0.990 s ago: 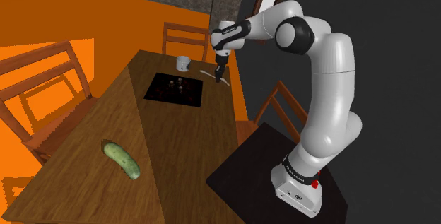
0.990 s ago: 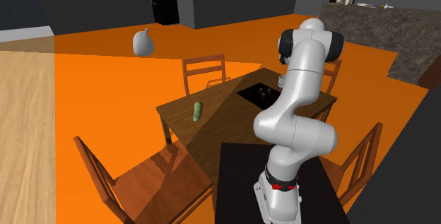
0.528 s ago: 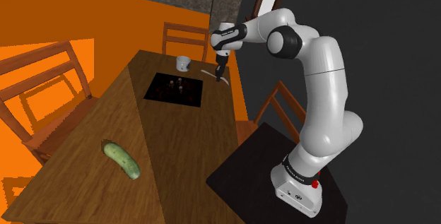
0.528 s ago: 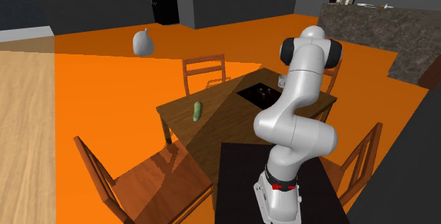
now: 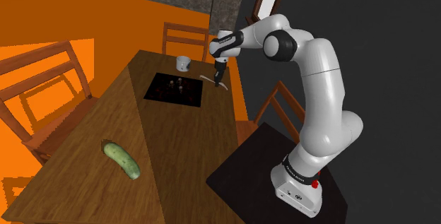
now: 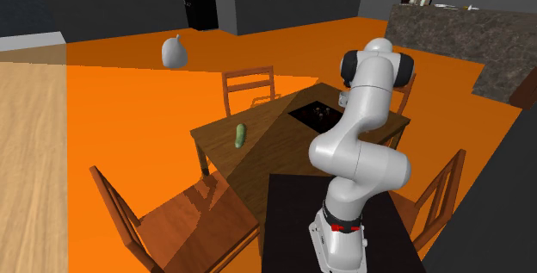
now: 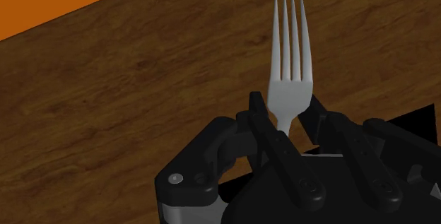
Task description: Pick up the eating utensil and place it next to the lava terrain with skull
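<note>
Tool (image 7: 285, 111) clamped on grey fork (image 7: 287, 53) — tines pointing away from the tool, over wooden table (image 7: 127, 95), near black terrain tile (image 5: 174, 88) w/ white cup (image 5: 183, 63) beyond.

Green cucumber (image 5: 121, 159) lying on the brown wooden surface (image 5: 169, 138), toward its near end in the shoulder view. Small white cup (image 5: 183, 63) at the far end. Wooden chairs (image 6: 198, 228) around; grey pear-shaped lump (image 6: 175, 52) on the orange floor (image 6: 129, 116).

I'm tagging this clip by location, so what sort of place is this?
Likely a home dining area: a wooden table with chairs around it, a stone counter beyond, a fork in the gripper.
</note>
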{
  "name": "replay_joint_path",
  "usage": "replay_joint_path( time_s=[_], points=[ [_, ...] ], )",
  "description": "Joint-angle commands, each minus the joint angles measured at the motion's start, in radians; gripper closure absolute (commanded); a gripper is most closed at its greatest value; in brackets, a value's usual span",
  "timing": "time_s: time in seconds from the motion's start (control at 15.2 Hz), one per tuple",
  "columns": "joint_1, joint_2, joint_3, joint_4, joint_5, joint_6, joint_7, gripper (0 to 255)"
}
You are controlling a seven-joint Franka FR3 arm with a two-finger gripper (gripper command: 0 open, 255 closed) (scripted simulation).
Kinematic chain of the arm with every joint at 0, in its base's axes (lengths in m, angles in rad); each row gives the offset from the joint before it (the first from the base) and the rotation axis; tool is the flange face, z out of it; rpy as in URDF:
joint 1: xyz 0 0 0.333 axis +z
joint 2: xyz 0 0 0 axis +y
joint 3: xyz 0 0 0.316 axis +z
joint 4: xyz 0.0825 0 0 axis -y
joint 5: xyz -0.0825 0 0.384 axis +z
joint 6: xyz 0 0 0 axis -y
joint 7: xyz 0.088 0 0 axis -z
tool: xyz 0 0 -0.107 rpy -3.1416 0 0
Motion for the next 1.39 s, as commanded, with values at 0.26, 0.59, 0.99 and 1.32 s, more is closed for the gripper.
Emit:
replay_joint_path(
  time_s=[0.26, 0.59, 0.99, 1.32],
  points=[
    [-0.002, 0.058, 0.002, 0.013, 0.003, 0.045, -0.001, 255],
    [-0.003, 0.082, 0.003, 0.020, 0.003, 0.062, -0.002, 255],
    [-0.003, 0.082, 0.003, 0.020, 0.003, 0.062, -0.001, 0],
    [-0.003, 0.082, 0.003, 0.020, 0.003, 0.062, -0.001, 0]
  ],
)
